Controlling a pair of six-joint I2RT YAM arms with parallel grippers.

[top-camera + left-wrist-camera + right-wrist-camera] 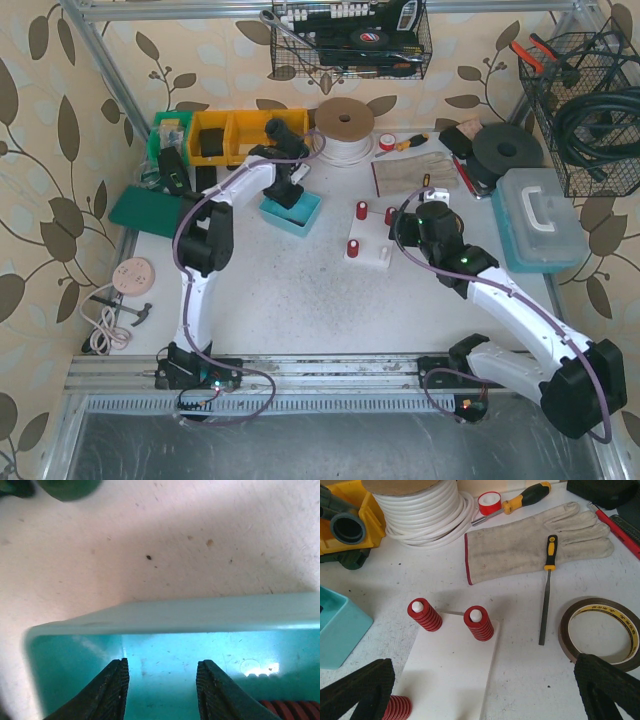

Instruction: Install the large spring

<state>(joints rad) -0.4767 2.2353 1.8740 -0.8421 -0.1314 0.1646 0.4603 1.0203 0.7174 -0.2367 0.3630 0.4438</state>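
Pickup step: left gripper (161, 669), narrowly parted and empty inside the teal plastic bin (175, 615), must shift onto the red coiled spring (290, 710); right gripper (482, 675) gapes wide.

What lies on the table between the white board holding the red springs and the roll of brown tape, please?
A slim file with a yellow-and-black handle lies there, its handle end on the glove; the right wrist view shows it.

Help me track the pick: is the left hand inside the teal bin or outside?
Inside: the left hand is below the rim of the teal bin, a red spring beside it.
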